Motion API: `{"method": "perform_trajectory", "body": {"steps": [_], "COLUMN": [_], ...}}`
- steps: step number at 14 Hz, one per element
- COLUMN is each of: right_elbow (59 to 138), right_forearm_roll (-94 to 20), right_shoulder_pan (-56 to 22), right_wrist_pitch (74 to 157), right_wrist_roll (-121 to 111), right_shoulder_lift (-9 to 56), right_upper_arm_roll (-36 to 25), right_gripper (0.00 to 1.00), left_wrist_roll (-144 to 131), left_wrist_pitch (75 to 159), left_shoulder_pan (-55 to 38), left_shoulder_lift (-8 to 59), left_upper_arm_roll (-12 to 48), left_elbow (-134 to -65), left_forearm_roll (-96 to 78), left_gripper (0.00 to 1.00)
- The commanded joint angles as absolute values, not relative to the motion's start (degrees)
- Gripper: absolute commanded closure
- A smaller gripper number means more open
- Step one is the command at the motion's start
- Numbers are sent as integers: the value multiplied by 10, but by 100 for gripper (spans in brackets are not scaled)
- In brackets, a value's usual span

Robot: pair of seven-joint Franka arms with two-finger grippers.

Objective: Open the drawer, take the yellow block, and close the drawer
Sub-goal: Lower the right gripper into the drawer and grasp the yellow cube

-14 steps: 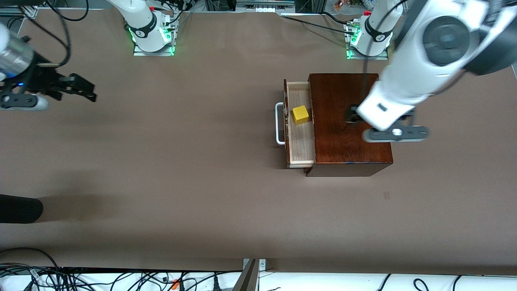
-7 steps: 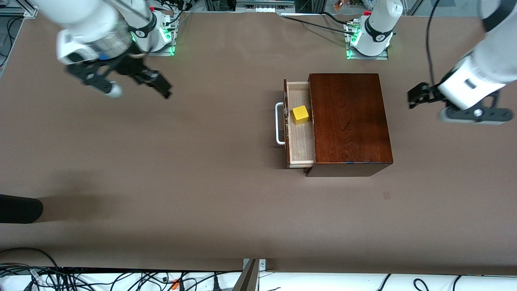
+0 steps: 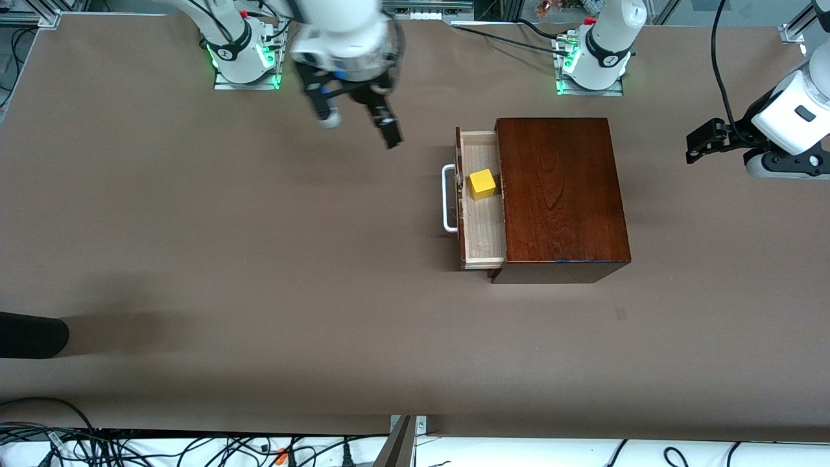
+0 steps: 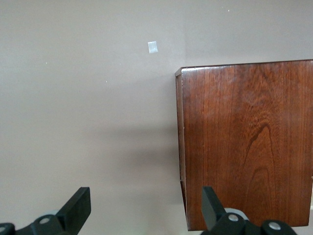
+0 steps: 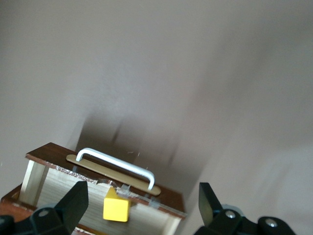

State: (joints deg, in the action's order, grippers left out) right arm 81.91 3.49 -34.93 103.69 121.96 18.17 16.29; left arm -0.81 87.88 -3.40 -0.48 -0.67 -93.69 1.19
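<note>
The dark reddish-brown wooden box (image 3: 561,194) stands toward the left arm's end of the table. Its drawer (image 3: 483,230) is pulled partly out, with the white handle (image 3: 447,198) facing the right arm's end. The yellow block (image 3: 482,183) sits in the drawer's pale interior. My right gripper (image 3: 358,128) is open and empty in the air over bare table beside the drawer's handle end. Its wrist view shows the handle (image 5: 117,164), the block (image 5: 116,206) and the open gripper (image 5: 142,205). My left gripper (image 3: 703,139) is open and empty over the table beside the box (image 4: 244,147).
The arms' bases (image 3: 243,55) (image 3: 593,58) stand along the table's edge farthest from the front camera. A black object (image 3: 32,334) lies at the right arm's end, near that camera. A small tape mark (image 3: 620,314) is on the table nearer the camera than the box.
The right gripper swung from the right arm's end of the table toward the drawer. The left gripper moved off from over the box to the left arm's end. Drawer and block unchanged.
</note>
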Motion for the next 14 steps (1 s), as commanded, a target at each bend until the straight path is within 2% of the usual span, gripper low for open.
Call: {"method": "perform_trajectory", "body": {"steps": [1,5,8,14], "right_elbow": [717,682,645,638], "right_forearm_roll": [54,69,86,88], "right_shoulder_pan": [-396,-445,-471,-485], "right_wrist_pitch": [1045,1127,1160,1211], "right_wrist_roll": [1362,1458,1471,1470], "right_shoulder_lift": [280,349,399,449], "right_upper_arm_roll": [157,154,148,120], "right_gripper": [0,0,0,0], "left_wrist_roll": [-4,-3,2,4], "left_wrist_pitch": [860,860,859,846], "left_shoulder_pan": [-19,-19,-19,-18], "left_shoulder_lift": [-15,-13,-11,-10], "left_upper_arm_roll": [15,14,13,9], "left_elbow": [-939,-938,-937,-937], "left_forearm_roll": [4,5,6,6], "left_gripper": [0,0,0,0]}}
